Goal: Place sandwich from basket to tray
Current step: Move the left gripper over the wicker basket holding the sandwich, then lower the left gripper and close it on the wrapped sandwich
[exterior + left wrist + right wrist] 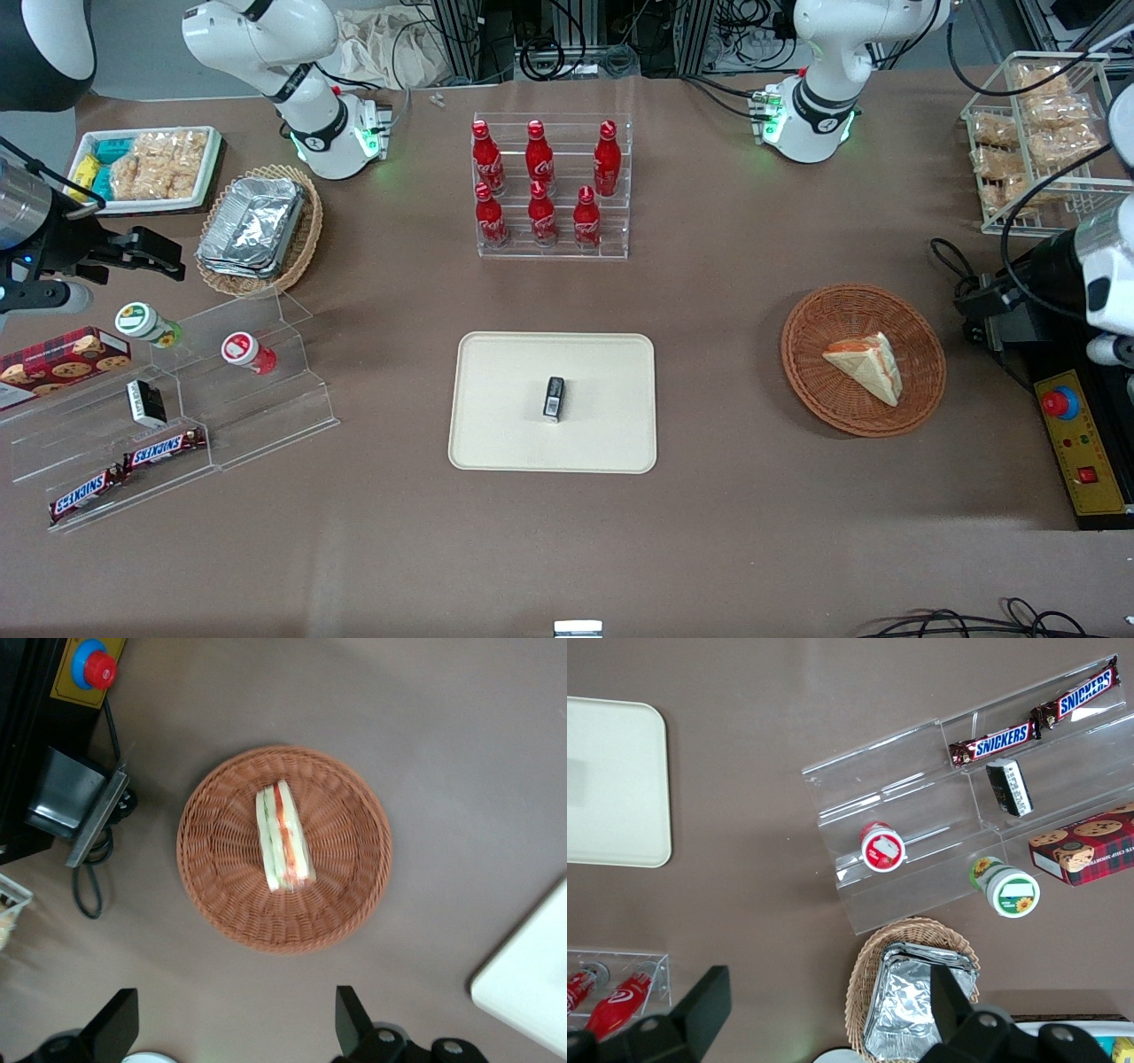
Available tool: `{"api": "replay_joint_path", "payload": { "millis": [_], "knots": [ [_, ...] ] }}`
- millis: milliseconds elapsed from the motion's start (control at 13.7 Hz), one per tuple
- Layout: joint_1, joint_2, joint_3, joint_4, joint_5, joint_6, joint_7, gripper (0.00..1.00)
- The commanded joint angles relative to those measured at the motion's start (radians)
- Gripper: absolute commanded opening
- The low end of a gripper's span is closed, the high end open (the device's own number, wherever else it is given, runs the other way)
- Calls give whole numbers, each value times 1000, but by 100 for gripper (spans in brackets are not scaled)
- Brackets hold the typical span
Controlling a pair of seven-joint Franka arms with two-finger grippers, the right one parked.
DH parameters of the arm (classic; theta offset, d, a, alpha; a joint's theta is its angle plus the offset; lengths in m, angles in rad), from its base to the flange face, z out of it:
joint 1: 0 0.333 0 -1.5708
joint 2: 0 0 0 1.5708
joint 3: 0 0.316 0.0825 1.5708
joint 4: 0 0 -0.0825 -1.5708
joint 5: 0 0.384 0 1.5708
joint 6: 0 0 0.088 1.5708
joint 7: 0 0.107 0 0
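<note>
Spread wide and holding nothing, the end effector (235, 1028) hangs well above the counter (726, 532), looking down on the reddish-brown wicker basket (221, 904) with its two black fingers clear of the rim. The sandwich (283, 836) lies inside that basket, roughly in the middle of the weave. Nothing has been gripped yet.

Several things could go wrong. Soft bread gives under pressure, so a hard squeeze may crush the wedge or push the filling out; a light one may let it slip during the carry. If the fingers come down off-centre, a tip could catch the woven wall and drag or tip the basket. The cream tray (496, 443) already carries a small dark packet (554, 398) near its middle, so a careless drop could land on it.

From the wrist the sandwich shows its cut edge: pale bread slices with an orange-red stripe and green layers between. From the front it (866, 363) reads as a beige triangular wedge lying on its side, pointing toward the tray.
</note>
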Motion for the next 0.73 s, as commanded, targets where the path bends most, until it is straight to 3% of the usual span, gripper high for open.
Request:
{"api": "replay_joint_path", "payload": {
  "millis": [0, 220, 659],
  "knots": [
    [-3, -9, -1, -138, 10, 127, -167, 100],
    [-5, 35, -2, -244, 10, 279, -305, 100],
    [-5, 181, -2, -289, 7, 412, -433, 100]
  ]
}}
